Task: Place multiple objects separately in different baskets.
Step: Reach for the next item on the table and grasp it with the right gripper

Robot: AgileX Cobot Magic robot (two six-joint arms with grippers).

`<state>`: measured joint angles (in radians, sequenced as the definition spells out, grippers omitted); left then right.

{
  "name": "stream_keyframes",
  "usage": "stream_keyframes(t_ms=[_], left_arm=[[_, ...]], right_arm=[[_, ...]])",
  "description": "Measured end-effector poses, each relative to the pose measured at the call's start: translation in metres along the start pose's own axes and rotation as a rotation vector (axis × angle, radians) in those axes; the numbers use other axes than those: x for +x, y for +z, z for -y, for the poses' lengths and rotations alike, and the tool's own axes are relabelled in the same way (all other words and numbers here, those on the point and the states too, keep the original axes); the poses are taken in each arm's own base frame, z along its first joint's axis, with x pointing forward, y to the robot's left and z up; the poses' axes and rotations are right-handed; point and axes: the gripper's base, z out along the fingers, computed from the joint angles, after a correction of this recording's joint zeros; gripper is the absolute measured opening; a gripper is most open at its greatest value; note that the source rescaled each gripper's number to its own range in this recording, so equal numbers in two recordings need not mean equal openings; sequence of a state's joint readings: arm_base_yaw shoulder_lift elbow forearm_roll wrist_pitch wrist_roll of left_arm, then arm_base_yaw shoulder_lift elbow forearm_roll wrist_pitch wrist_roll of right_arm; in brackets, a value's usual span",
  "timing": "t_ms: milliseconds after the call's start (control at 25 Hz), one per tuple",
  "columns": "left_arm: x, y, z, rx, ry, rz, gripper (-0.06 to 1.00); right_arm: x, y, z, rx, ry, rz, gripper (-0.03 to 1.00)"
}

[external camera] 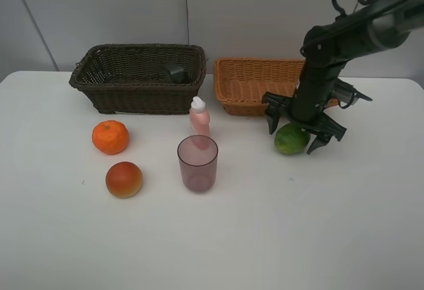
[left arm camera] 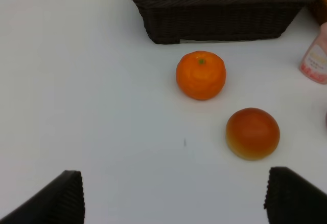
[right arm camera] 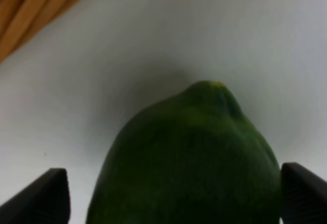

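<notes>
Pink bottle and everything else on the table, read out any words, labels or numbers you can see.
Nothing legible anywhere.
Pink bottle: pale label patch, too blurred to read.
Dark pump bottle in the dark brown basket: no readable marking.
Everything else: no print visible.

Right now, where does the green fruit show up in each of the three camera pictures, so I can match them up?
Exterior high: the green fruit lies right of centre, between the fingers of the open right gripper, just in front of the tan basket.
Left wrist: not in it.
Right wrist: seen close up, filling the space between the fingertips.
Shared landmark: the tan basket, whose corner also shows in the right wrist view.
</notes>
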<state>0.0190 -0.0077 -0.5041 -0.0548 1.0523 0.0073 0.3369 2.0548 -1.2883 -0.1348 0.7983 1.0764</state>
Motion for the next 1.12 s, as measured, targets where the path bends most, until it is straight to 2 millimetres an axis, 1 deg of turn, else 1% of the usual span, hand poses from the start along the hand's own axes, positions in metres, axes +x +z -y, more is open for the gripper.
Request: stream_keyframes(t_ms=[360, 800, 840, 880, 960, 1000, 1120], left_arm=[[0.0000, 0.0000, 0.0000, 0.000, 0.000, 0.000, 0.92], [0.0000, 0.0000, 0.0000, 0.000, 0.000, 0.000, 0.92], [0.0000, 0.0000, 0.0000, 0.000, 0.000, 0.000, 0.92], [0.0000, 0.0000, 0.0000, 0.000, 0.000, 0.000, 0.92], [0.0000, 0.0000, 0.0000, 0.000, 0.000, 0.000, 0.92], [0.0000, 0.0000, 0.0000, 0.000, 0.000, 0.000, 0.92], [0.0000, 0.0000, 0.0000, 0.000, 0.000, 0.000, 0.92]], right_arm=[[0.0008, 0.0063, 0.0001, 0.013, -0.047, -0.009, 0.89], [0.0007, 0.0070, -0.0002, 0.010, -0.051, -0.008, 0.88], [0.0006, 0.0070, -0.0004, 0.008, -0.051, -0.007, 0.86], [0.0006, 0.0070, -0.0004, 0.008, -0.051, -0.007, 0.81], [0.0006, 0.0070, -0.0004, 0.008, -0.051, -0.007, 0.60], [0.0007, 0.0070, -0.0003, 0.009, -0.051, -0.007, 0.58], [0.0012, 0.0070, 0.0007, 0.020, -0.051, -0.013, 0.58]])
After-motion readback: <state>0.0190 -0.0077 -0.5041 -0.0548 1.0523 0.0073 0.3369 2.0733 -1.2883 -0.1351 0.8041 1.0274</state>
